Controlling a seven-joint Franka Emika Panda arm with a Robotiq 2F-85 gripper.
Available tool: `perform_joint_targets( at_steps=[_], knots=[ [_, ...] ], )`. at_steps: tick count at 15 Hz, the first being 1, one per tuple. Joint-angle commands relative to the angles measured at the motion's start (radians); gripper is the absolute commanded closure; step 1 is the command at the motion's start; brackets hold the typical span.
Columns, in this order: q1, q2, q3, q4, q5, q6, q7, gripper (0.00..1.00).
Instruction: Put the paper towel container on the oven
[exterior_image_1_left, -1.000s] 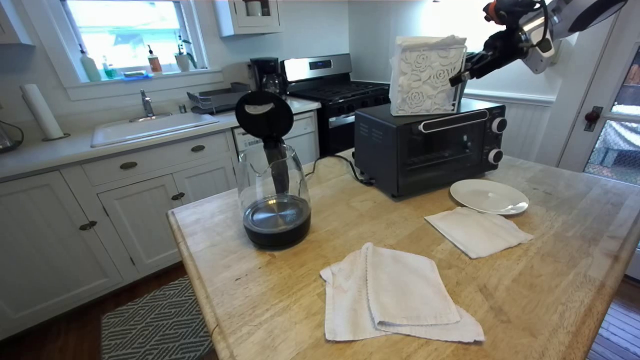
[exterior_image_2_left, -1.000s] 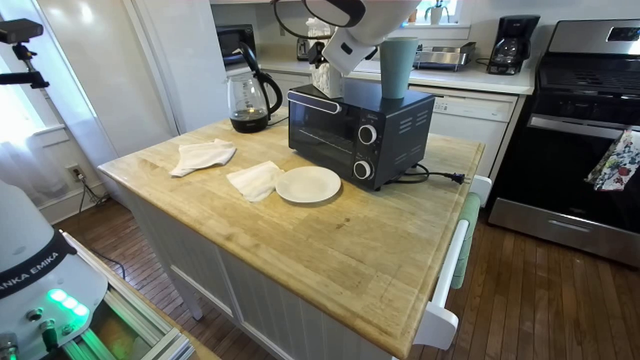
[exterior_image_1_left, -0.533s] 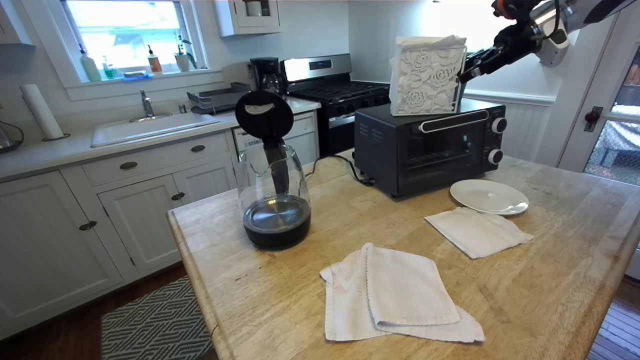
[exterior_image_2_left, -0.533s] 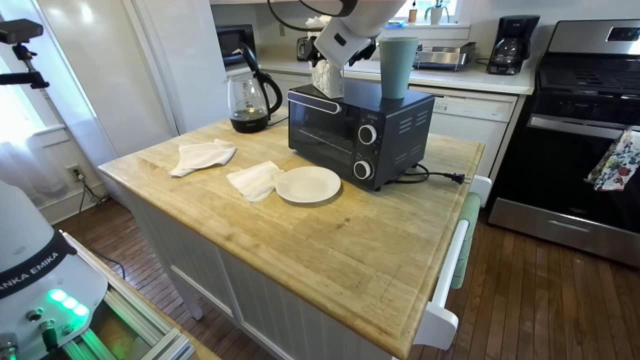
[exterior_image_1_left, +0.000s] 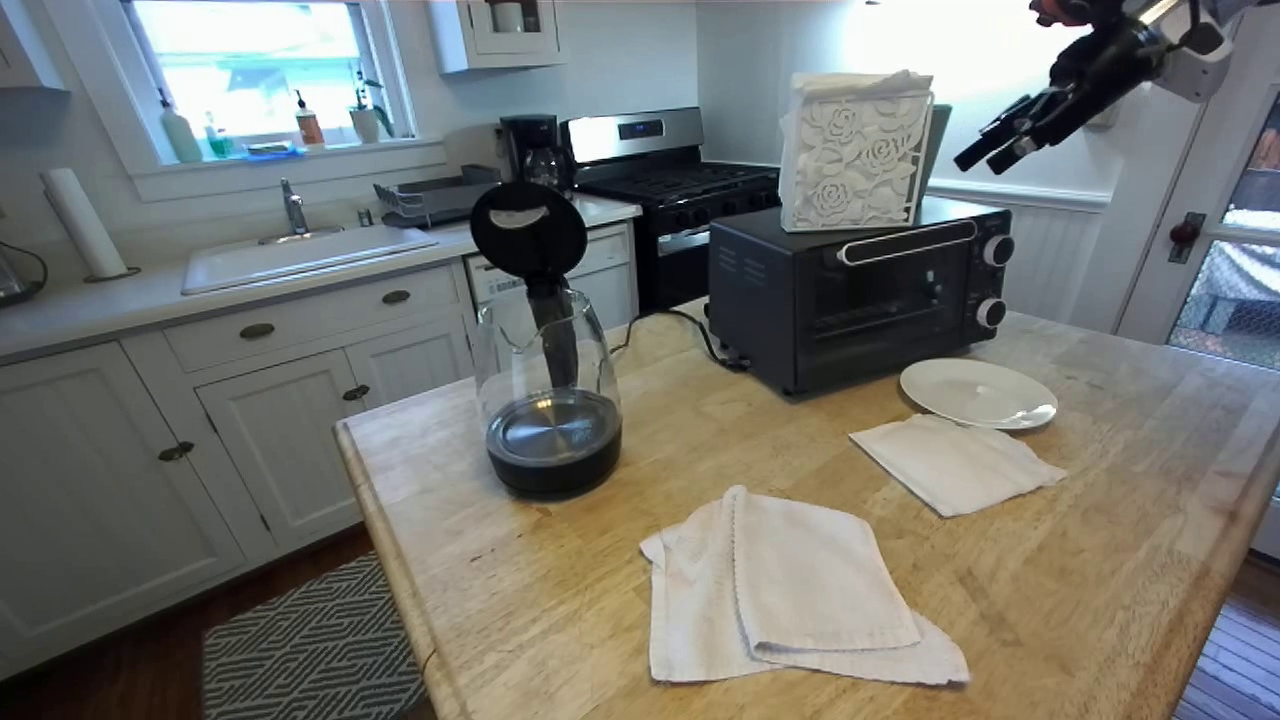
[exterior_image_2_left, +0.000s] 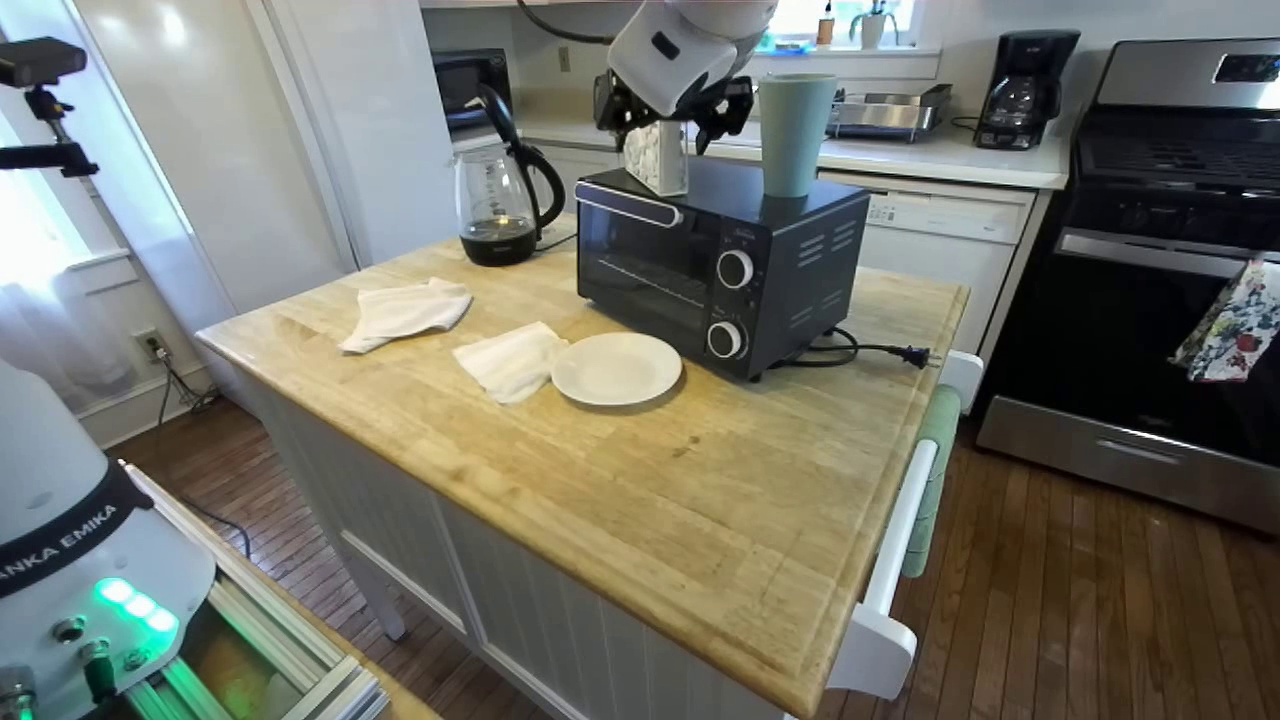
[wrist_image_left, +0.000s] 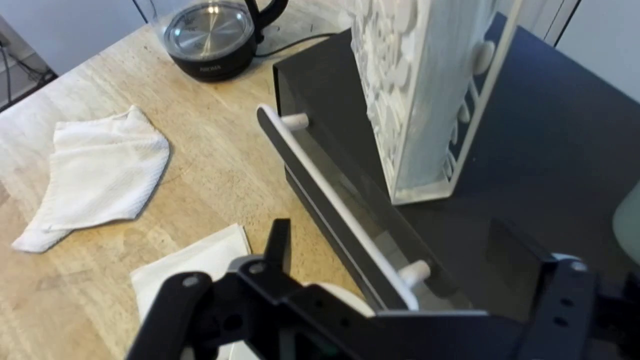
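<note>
White rose-patterned paper towel container (exterior_image_1_left: 855, 155), black oven (exterior_image_1_left: 860, 300), pale green cup (exterior_image_2_left: 795, 135), grey-and-white geometric rug (exterior_image_1_left: 315, 640).

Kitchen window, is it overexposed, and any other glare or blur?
Largely yes: in an exterior view, the window is mostly washed out; in an exterior view, green lights flare; in the wrist view, the kettle catches glints and the claw looks slightly soft.

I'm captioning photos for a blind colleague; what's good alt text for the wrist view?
A white paper towel holder stands on a black oven, apart from the robot's open, empty hand. A kettle, two white cloths and a partly hidden plate are on the wooden table.
</note>
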Motion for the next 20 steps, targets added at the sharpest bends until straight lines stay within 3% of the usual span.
perform_joint_targets(
  at_steps=[1, 2, 3, 6, 10, 13, 15, 16, 20],
  knots=[
    [0.012, -0.127, -0.030, -0.071, -0.269, -0.012, 0.105, 0.00],
    [0.038, -0.153, -0.065, -0.078, -0.346, -0.029, 0.118, 0.00],
    [0.007, -0.182, -0.037, -0.082, -0.424, -0.029, 0.152, 0.00],
    [-0.003, -0.281, -0.021, -0.085, -0.658, -0.051, 0.242, 0.00],
    [-0.010, -0.484, 0.034, -0.135, -0.916, -0.263, 0.205, 0.00],
    [-0.016, -0.507, 0.040, -0.113, -0.989, -0.377, 0.056, 0.00],
    [-0.012, -0.459, 0.014, -0.054, -1.005, -0.405, -0.085, 0.00],
    [-0.024, -0.495, 0.041, -0.089, -0.971, -0.381, 0.019, 0.00],
    [-0.030, -0.474, 0.031, -0.080, -0.983, -0.385, -0.066, 0.00]
  ],
)
